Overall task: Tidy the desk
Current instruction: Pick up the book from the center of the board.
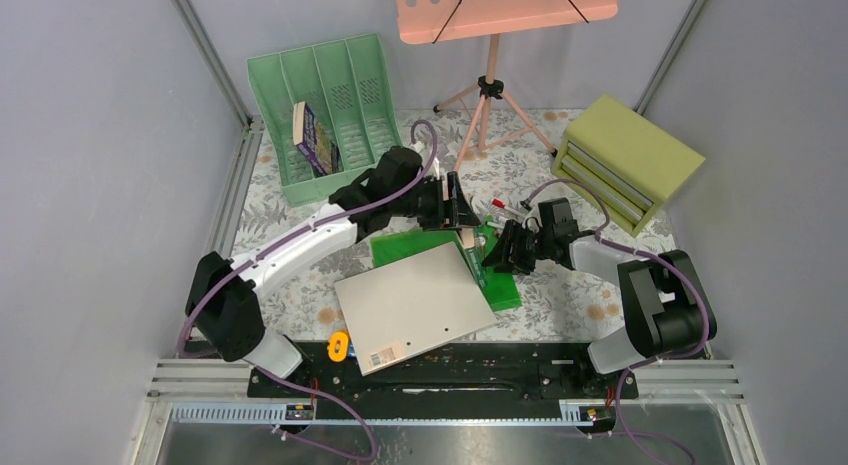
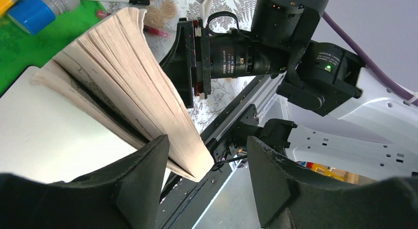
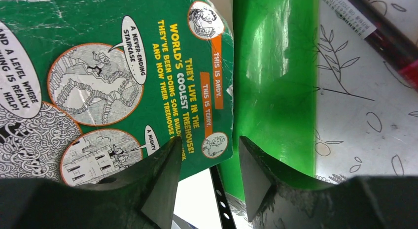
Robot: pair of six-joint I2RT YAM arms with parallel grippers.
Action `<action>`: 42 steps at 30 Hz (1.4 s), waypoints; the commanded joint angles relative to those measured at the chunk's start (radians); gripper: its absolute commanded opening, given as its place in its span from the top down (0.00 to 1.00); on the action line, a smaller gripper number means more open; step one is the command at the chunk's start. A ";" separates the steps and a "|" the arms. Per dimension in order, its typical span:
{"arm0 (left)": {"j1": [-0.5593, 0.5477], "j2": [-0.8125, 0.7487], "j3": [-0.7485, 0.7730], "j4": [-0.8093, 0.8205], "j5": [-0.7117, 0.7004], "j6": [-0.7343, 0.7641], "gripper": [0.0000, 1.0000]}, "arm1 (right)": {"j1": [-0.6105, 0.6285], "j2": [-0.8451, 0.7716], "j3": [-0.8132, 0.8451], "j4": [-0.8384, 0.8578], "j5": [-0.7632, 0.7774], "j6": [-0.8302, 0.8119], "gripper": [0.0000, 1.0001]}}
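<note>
A: Step in hand?

B: By my read, picking the paperback book (image 2: pixel 123 81) off the pile in the middle. It is propped at a tilt with its pages fanned, over the green folder (image 3: pixel 276 66) and beside the grey pad (image 1: pixel 415 305).

A: Jaws?

B: Left jaws stand wide. The book's lower corner sits between them, close to one finger and apart from the other, so there is no clamp. Right jaws are narrower but parted, at the edge of the green cover, with daylight in the gap. Neither holds anything.

A: The surface?

B: The surface (image 1: pixel 570 305) lies under everything, with bare cloth showing at near right and along the left rail.

A: Next move?

B: One side must close squarely on the book while the other backs off. The likely target is the file rack (image 1: pixel 320 95) at far left, which has a second book (image 1: pixel 315 137) slotted in it.

A: Room?

B: Tight. The two sets of jaws are nearly face to face. Pens (image 1: pixel 505 205) lie just beyond them, and the tripod stand (image 1: pixel 490 90) is planted between the rack and the drawer box (image 1: pixel 625 160). The pad's near corner reaches the black base bar.
</note>
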 commanded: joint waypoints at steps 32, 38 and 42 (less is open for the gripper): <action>-0.054 0.153 0.415 -0.239 -0.017 0.124 0.35 | -0.077 -0.096 -0.096 0.126 -0.067 0.073 0.33; -0.049 0.061 0.415 -0.366 -0.241 0.179 0.29 | -0.080 -0.096 -0.100 0.130 -0.069 0.075 0.31; -0.049 0.001 0.357 -0.381 -0.325 0.178 0.27 | -0.080 -0.089 -0.096 0.133 -0.075 0.077 0.30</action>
